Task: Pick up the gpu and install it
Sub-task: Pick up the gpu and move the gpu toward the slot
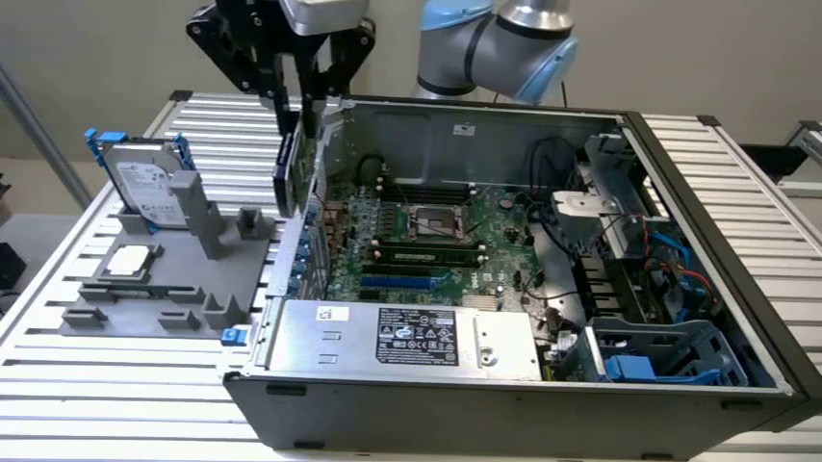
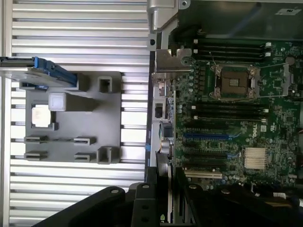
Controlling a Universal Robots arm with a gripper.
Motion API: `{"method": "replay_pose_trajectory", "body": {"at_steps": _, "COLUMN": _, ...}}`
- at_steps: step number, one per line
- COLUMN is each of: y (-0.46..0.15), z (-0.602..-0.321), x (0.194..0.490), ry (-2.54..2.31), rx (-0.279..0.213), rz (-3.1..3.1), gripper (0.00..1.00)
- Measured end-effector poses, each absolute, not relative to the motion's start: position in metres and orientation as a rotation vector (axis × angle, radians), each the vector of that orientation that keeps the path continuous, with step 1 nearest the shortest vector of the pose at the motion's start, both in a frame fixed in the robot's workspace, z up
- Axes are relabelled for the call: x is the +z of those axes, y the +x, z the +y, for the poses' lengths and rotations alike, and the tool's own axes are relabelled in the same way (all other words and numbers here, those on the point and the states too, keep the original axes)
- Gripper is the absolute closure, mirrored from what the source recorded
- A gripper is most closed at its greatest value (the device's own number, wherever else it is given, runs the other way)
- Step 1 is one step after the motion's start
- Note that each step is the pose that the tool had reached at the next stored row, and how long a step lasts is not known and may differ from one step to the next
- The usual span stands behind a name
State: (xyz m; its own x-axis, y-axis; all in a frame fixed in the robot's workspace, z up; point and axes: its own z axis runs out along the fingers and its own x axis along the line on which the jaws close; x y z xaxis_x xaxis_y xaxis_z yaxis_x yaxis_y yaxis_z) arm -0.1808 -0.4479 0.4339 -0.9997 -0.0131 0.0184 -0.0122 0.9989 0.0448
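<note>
1. Above the case (image 1: 719, 183) wall on the exterior view's left, the gpu (image 1: 293, 171) hangs upright and edge-on to us. It is a thin black card, clear of everything below it.
2. The gripper (image 1: 302, 106) takes it from above, with the jaws clenched on the card's upper end, one finger on each flat face.
3. The card's lower end is level with the top of that wall, between the grey holder (image 1: 167, 289) outside and the motherboard (image 1: 437, 231) inside. We cannot tell whether it is right over the wall or just inside it.
4. On the motherboard the slots (image 2: 208, 136) lie near that wall, one blue among black ones, and none holds a card.
5. On the holder the hard drive (image 1: 144, 178) stands upright in blue rails and the CPU chip (image 1: 131, 260) lies flat, both well apart from the card. The holder rests on the slatted surface (image 1: 103, 404).
6. We judge the pick-up done and the install in hand at the carrying stage, since the card is over no slot yet.
7. In the wrist view the card's plane seems to run across the slots. Seating therefore calls for a turn to bring its lower edge along one slot, then a straight, untilted descent close beside the wall.
</note>
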Motion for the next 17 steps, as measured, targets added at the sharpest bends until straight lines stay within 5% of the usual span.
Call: {"method": "replay_pose_trajectory", "body": {"at_steps": 17, "y": -0.103, "z": -0.447, "x": 0.414, "ry": 0.020, "rx": -0.051, "rz": -3.122, "gripper": 1.00}}
